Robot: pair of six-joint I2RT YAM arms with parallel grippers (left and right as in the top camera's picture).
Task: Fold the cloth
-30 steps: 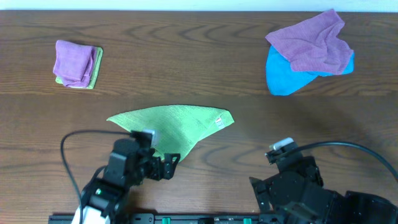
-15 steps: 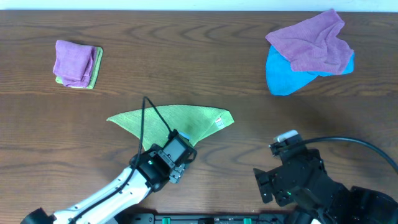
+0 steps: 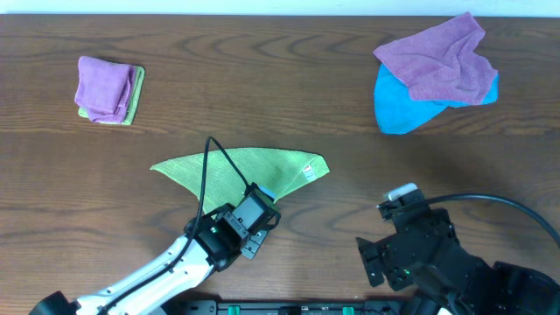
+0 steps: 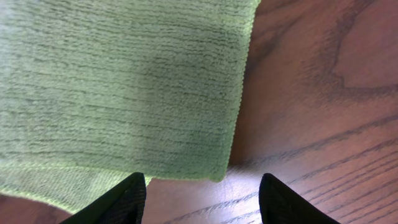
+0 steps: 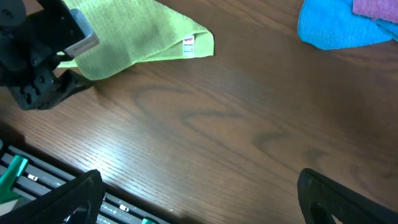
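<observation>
The light yellow-green cloth point(image 3: 236, 168) lies folded into a triangle at the middle front of the table, its white tag point(image 3: 308, 171) at the right corner. It also shows in the left wrist view point(image 4: 118, 87) and the right wrist view point(image 5: 130, 43). My left gripper point(image 4: 202, 199) is open and empty, its fingers straddling the cloth's near point just above the table. In the overhead view the left gripper point(image 3: 258, 208) covers that point. My right gripper point(image 5: 205, 199) is open and empty over bare wood at the front right.
A purple cloth point(image 3: 442, 57) lies on a bright blue cloth point(image 3: 398, 109) at the back right. A folded purple cloth on a green one point(image 3: 107, 87) sits at the back left. The table's front edge and a rail show in the right wrist view point(image 5: 37, 177).
My left arm turned its gripper and lowered it at the cloth's near point, shifting only slightly sideways. The right arm hardly moved. The cloth keeps its shape.
</observation>
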